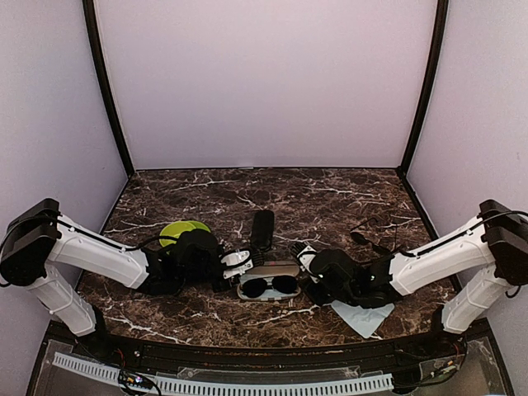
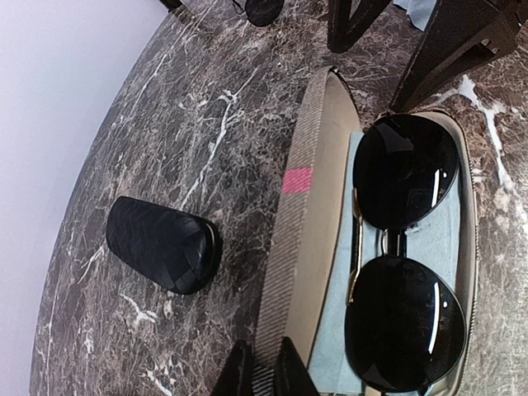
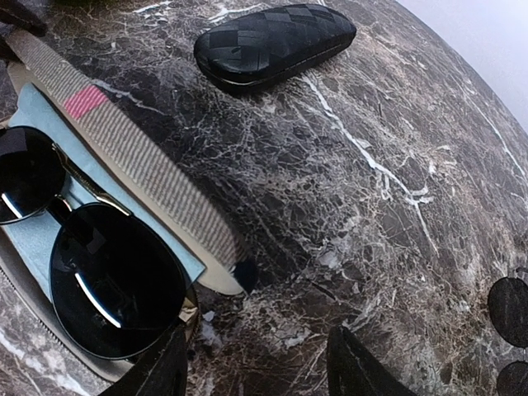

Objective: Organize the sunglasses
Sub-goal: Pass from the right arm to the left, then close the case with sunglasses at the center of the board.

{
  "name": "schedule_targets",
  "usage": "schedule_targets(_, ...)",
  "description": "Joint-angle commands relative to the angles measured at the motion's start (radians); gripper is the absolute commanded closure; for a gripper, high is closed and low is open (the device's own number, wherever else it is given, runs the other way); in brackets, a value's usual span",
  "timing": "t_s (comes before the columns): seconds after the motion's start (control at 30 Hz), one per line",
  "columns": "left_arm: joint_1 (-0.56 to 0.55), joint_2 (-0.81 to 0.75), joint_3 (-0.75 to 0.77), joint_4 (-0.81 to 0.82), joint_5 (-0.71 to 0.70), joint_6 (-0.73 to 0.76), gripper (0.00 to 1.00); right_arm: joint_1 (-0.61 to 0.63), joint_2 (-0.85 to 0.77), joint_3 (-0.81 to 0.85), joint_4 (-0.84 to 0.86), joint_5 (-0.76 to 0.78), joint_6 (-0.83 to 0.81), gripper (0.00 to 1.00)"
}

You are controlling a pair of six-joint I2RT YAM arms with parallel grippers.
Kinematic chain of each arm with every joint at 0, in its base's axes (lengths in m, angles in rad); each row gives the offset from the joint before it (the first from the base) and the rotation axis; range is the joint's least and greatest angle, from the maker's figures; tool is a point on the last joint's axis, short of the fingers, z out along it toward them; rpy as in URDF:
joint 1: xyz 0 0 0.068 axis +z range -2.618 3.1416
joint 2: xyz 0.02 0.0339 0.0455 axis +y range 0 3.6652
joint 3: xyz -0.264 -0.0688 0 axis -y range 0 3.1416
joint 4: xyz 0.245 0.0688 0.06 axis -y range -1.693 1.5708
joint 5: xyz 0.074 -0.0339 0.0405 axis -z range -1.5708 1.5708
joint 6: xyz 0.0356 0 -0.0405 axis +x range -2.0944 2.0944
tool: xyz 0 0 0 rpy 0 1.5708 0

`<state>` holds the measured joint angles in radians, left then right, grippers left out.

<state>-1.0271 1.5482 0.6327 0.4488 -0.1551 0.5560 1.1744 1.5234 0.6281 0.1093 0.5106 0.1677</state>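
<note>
A pair of dark round-lensed sunglasses [image 1: 270,285] lies on a light blue cloth [image 2: 450,239] inside an open brown striped case [image 1: 271,269]. It also shows in the left wrist view [image 2: 404,264] and the right wrist view [image 3: 99,264]. My left gripper [image 1: 239,262] is shut on the edge of the case's raised lid [image 2: 301,214], with the fingertips [image 2: 239,373] pinching it. My right gripper [image 1: 306,258] is open and empty just right of the case, one finger [image 3: 161,371] beside its end. A second pair of sunglasses [image 1: 363,238] lies on the table at the right.
A shut black case [image 1: 262,228] lies behind the open one; it also shows in the left wrist view [image 2: 163,244] and the right wrist view [image 3: 276,35]. A lime-green round thing [image 1: 183,230] lies at the left. A loose light blue cloth [image 1: 363,318] lies near the front right.
</note>
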Motion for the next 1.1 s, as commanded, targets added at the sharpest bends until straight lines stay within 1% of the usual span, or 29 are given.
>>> schedule_targets(0.0,-0.007,-0.013,-0.01,0.062,-0.001,-0.018,0.9,-0.012,0.018,0.037,0.029,-0.003,0.018,0.42)
schedule_targets(0.8,-0.013,0.005,-0.007,0.07,-0.021,-0.023,0.89,-0.013,0.037,0.047,0.041,-0.079,-0.004,0.43)
schedule_targets(1.07,-0.016,0.007,-0.012,0.076,-0.031,-0.02,0.89,-0.022,0.006,0.04,0.021,-0.035,0.018,0.43)
